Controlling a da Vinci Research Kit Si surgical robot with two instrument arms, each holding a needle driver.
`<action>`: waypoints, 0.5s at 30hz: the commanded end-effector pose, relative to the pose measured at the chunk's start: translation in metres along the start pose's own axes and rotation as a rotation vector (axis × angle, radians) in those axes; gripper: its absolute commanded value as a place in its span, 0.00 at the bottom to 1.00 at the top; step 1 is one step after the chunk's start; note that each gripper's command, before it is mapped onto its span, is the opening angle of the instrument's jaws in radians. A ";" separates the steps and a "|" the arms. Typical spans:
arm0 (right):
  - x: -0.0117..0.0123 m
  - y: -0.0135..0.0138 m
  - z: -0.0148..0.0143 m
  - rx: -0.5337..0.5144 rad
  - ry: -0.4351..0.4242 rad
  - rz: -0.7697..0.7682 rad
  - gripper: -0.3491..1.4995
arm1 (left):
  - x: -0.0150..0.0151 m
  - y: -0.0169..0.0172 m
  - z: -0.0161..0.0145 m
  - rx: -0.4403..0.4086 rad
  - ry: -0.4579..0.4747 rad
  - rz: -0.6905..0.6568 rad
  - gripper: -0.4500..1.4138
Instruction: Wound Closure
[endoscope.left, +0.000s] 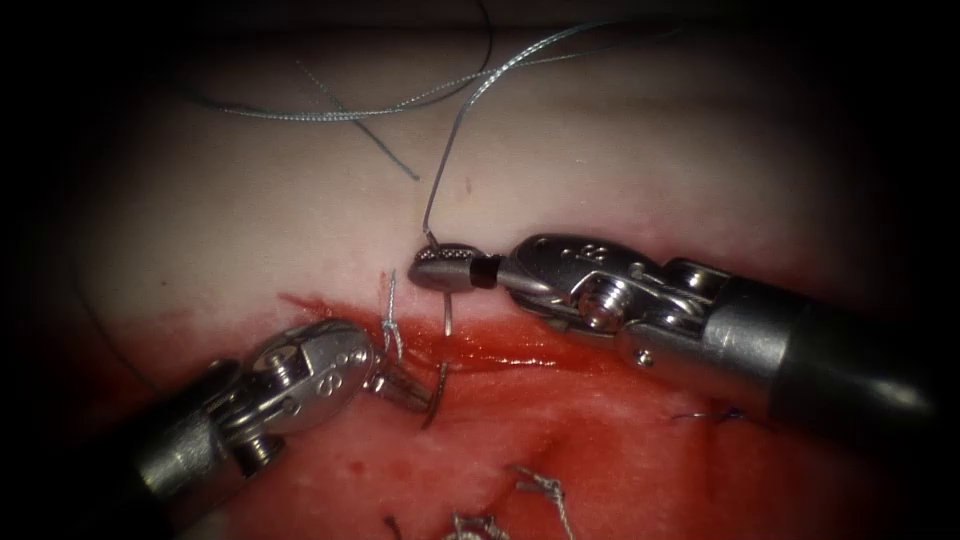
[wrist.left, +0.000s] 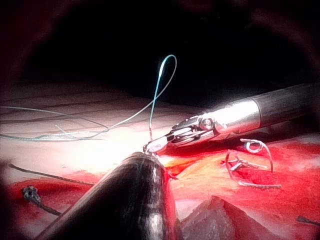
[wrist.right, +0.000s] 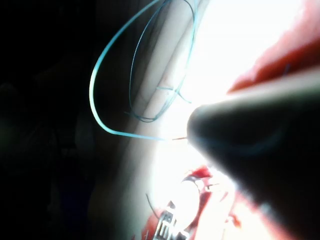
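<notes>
Needle (endoscope.left: 446, 310) curved, steel, in right gripper (endoscope.left: 440, 268)

The tissue (endoscope.left: 250, 200) was pale cream above the cut and stained by bright red fluid (endoscope.left: 600, 420) below it. The thread (endoscope.left: 470, 100) was light blue-grey with a fine twisted pattern. Both the left tool (endoscope.left: 405, 390) and the right tool (endoscope.left: 445, 268) were polished silver metal; the right tool's pads showed a dotted texture. The needle (endoscope.left: 447, 318) was dull grey steel.
</notes>
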 end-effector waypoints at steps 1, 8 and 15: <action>-0.0019 0.0001 0.0002 0.006 -0.005 0.070 0.00 | 0.0010 -0.0014 -0.0010 0.005 0.049 0.004 0.20; -0.0014 -0.0019 0.0001 -0.039 0.036 0.325 0.00 | 0.0018 -0.0039 -0.0030 0.004 0.158 0.083 0.45; -0.0009 -0.0031 0.0000 -0.152 0.030 0.458 0.00 | 0.0023 -0.0047 -0.0038 0.021 0.218 0.199 0.50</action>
